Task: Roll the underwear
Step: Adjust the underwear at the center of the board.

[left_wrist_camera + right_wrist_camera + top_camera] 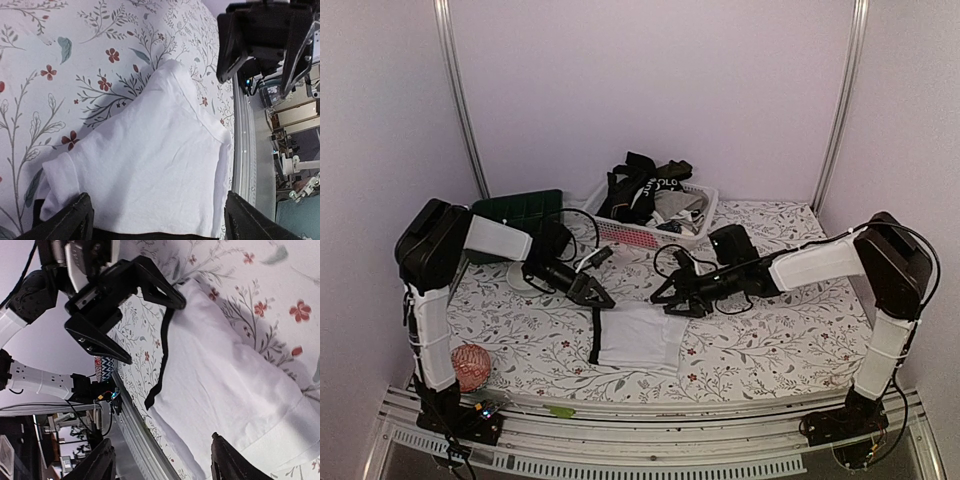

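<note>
White underwear (638,338) with a black waistband (595,335) along its left edge lies flat on the floral tablecloth near the front. It fills the left wrist view (150,165) and the right wrist view (235,375). My left gripper (602,297) is open just above the garment's far left corner. My right gripper (672,301) is open just above its far right corner. Neither holds anything. Other clothes, black with white lettering and grey, are piled in the white lattice basket (692,229) at the back.
A dark green box (517,213) stands at the back left. A red-and-white ball (471,366) lies at the front left corner. The metal table rail (650,430) runs along the near edge. Cables trail from both wrists.
</note>
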{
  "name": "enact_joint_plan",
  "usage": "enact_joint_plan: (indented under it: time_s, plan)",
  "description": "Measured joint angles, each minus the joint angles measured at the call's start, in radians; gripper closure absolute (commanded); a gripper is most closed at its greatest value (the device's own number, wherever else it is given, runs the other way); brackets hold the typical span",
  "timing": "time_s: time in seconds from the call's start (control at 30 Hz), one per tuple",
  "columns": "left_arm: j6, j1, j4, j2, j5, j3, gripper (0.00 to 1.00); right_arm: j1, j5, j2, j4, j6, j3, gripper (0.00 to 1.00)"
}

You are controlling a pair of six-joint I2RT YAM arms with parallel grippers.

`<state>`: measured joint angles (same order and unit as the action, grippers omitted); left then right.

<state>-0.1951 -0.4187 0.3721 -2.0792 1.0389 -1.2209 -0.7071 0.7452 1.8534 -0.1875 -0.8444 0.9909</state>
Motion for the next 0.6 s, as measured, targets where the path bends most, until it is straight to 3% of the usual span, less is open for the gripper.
enact_joint_plan:
  time_s: [0.3,0.6]
  plan:
    - [-0.271,-0.005,0.216,0.073,-0.119,-0.084,0.53,0.008,-0.113,0.115,0.348,0.432,0.307,0.47]
    - [-0.323,-0.015,0.260,-0.011,-0.194,-0.147,0.71,0.008,-0.150,0.290,0.503,0.624,0.463,0.53]
